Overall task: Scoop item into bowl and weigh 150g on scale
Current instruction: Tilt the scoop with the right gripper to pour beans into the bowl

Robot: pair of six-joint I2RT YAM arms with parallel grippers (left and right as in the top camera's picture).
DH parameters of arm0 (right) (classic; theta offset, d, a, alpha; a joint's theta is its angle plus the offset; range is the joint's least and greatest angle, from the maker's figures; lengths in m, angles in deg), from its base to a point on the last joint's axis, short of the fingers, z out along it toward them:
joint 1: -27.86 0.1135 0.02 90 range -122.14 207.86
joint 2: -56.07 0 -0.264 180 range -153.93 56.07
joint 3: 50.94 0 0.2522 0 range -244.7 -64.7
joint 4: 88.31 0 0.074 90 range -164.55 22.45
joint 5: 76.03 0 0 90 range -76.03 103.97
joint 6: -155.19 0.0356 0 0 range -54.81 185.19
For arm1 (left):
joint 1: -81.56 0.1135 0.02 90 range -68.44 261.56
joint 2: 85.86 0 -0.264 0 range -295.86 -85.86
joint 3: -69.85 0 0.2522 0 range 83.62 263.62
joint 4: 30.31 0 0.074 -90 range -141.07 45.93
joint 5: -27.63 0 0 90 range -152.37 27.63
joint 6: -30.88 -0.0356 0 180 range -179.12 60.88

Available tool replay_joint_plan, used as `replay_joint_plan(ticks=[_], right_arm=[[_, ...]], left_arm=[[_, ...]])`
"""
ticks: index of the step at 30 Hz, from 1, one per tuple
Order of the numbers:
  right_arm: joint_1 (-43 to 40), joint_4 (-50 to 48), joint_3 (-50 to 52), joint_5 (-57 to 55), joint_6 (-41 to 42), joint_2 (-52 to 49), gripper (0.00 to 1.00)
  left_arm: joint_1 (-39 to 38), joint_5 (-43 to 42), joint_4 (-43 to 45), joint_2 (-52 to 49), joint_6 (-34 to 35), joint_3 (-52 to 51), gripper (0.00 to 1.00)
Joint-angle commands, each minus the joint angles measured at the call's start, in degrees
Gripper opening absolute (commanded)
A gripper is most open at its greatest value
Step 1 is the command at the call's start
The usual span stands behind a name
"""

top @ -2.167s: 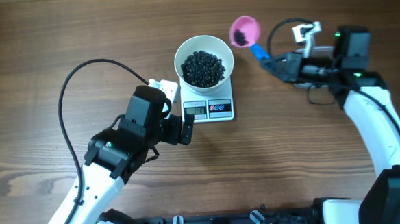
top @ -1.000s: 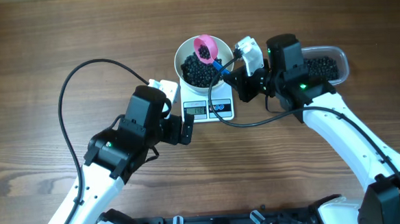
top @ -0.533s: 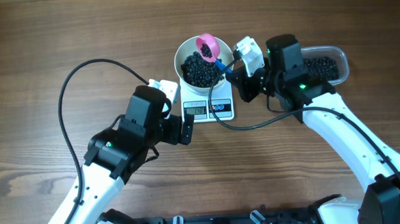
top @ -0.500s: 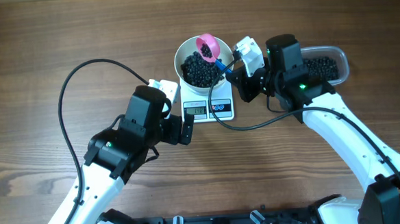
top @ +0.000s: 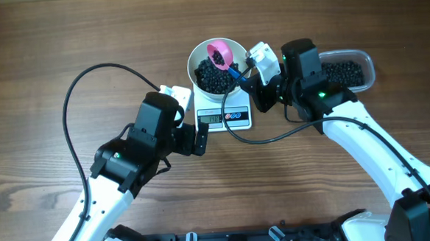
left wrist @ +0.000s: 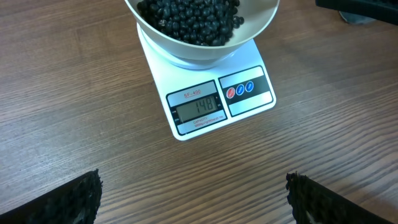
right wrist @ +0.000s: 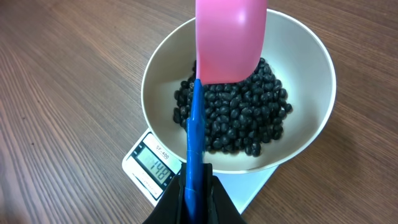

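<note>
The beans (right wrist: 236, 118) are tiny, hard and round, so they roll and bounce and can't be pinched. They need the pink scoop (right wrist: 230, 37), held by its thin blue handle. The right claw (right wrist: 196, 193) is squeezed tight on that handle, with the cup tipped over the white bowl (top: 194, 62). The bowl sits on the scale (left wrist: 249, 99) near the middle of the tabletop's far edge. The left claw (left wrist: 193, 199) hangs wide open and holds nothing, just in front of the scale. The bean tub (top: 345, 71) lies towards the right edge, and a black cable (top: 238, 134) loops close by.
</note>
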Motion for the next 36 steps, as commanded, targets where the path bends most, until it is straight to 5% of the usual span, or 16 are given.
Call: replay_joint_plan(ticks=[1, 36], right_arm=[[0.2, -0.13, -0.37, -0.46, -0.66, -0.7, 0.04], [0.24, 0.33, -0.37, 0.15, -0.24, -0.7, 0.04]], left_arm=[[-0.26, 0.33, 0.13, 0.0, -1.14, 0.17, 1.0], [-0.24, 0.33, 0.15, 0.0, -1.14, 0.17, 1.0]])
